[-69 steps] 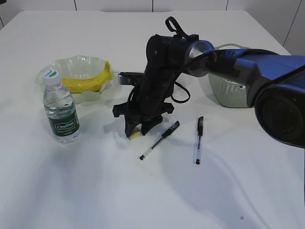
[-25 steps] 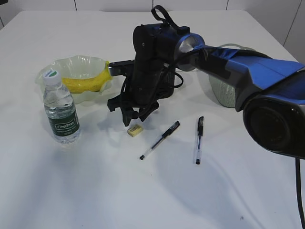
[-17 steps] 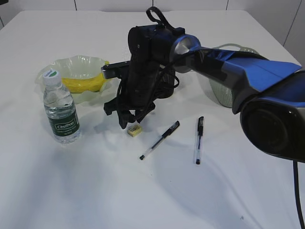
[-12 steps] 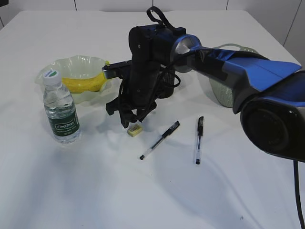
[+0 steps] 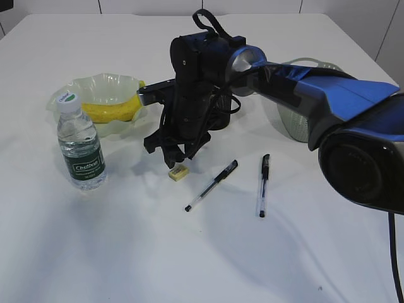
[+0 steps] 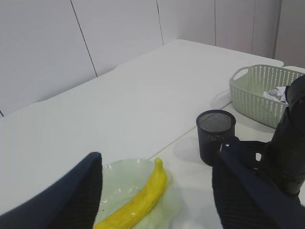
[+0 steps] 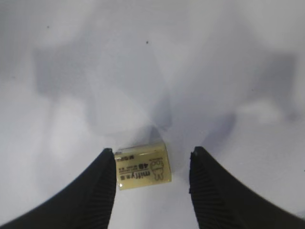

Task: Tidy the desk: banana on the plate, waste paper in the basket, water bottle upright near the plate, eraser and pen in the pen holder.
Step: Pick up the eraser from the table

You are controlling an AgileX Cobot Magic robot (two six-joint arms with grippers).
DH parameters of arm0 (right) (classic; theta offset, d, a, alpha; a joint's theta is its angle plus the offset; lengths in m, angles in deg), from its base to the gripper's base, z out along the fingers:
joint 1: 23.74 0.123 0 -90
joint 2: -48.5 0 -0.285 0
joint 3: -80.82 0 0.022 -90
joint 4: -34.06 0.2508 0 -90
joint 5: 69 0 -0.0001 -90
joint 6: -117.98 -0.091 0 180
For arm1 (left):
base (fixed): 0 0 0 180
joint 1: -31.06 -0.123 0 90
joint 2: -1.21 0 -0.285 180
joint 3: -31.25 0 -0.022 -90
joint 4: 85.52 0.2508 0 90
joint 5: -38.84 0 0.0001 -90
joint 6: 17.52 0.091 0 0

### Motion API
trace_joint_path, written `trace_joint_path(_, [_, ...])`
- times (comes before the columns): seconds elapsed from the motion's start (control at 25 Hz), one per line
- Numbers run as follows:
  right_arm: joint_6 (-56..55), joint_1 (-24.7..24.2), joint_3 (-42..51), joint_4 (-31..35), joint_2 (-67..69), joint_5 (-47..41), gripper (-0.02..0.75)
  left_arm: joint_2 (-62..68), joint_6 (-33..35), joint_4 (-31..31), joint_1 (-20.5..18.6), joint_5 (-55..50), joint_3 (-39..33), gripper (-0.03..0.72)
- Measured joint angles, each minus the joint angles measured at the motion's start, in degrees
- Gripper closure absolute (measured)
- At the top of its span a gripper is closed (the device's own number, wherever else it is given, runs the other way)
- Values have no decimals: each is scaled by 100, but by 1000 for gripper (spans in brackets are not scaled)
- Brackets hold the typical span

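A small yellow eraser lies flat on the white table. My right gripper hovers just above it, open. In the right wrist view the eraser sits between the fingers of this gripper, close to the left one and clear of the right. Two pens lie to its right. The banana rests on the pale green plate, with the water bottle upright beside it. My left gripper is open and empty, raised off to the side of the banana.
The black mesh pen holder stands behind the right arm, which mostly hides it in the exterior view. The green basket holds crumpled waste paper at the right. Bare table lies in front of the pens.
The right gripper lifted off the eraser, drifted a little left, then came back over it. The eraser stays on the table; pens, bottle and banana have not moved.
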Motion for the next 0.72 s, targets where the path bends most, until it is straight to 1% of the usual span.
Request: trace_joint_path(0.72, [22, 28, 0, 85, 0, -9, 360, 0, 0, 0, 0, -9, 0, 182])
